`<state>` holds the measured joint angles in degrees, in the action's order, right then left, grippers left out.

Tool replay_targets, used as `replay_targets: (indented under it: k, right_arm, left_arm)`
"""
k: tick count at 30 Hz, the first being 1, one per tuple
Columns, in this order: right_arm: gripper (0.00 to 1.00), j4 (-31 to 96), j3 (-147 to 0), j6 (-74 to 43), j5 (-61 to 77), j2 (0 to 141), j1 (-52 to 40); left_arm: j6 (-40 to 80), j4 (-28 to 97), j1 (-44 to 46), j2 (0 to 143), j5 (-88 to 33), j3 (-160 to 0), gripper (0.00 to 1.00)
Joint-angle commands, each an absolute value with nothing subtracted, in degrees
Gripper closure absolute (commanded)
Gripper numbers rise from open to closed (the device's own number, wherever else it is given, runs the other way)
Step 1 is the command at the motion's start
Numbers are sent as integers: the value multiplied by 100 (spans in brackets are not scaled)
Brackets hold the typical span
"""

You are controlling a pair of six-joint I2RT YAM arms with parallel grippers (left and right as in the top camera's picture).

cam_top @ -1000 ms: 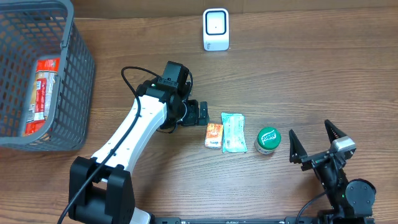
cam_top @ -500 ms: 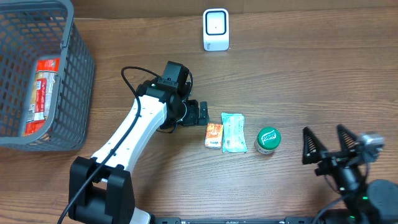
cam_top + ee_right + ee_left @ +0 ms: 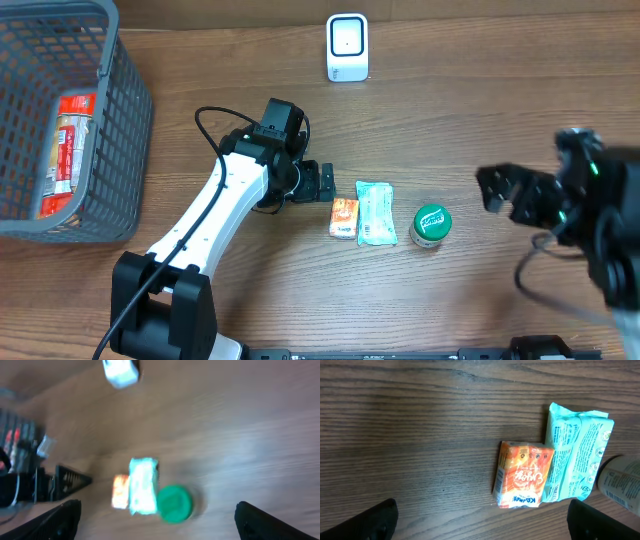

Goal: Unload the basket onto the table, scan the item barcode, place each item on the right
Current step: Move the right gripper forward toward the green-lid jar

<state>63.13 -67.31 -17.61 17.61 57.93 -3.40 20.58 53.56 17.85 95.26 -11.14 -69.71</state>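
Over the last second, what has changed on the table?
The right gripper, open and empty, rose from the near right corner to a spot right of the green-lidded jar, not touching it. The left gripper, orange packet, mint-green pack and scanner stayed put.

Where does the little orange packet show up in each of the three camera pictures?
Overhead: the orange packet lies a little below the picture's centre.
Left wrist: it sits right of centre, in the lower half.
Right wrist: blurred, it is left of centre, low in the picture.
Shared landmark: the pale green pack lies right beside the packet, on its right, in all three views.
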Motion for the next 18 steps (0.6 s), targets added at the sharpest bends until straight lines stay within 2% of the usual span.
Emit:
replay_targets:
  k: [1, 2, 7, 13, 18]
  right_arm:
    - [16, 6473, -6827, -1822, 2663, 6449, -338]
    - [22, 6547, -6825, -1894, 2598, 6659, -366]
    - [21, 6879, -6820, -2318, 1686, 7607, -884]
    - [3, 6781, -6820, -2967, 766, 8374, -1892]
    - [2, 6807, -6820, -3489, 3, 8698, -2403]
  left_arm:
    - [1929, 5352, 1765, 9500, -1096, -7035, 0]
    - [1929, 5352, 1765, 9500, -1096, -7032, 0]
    - [1929, 5349, 1765, 9500, -1096, -7032, 0]
    - [1929, 5349, 1765, 9500, -1098, -7032, 0]
    - [1929, 5352, 1765, 9500, -1098, -7032, 0]
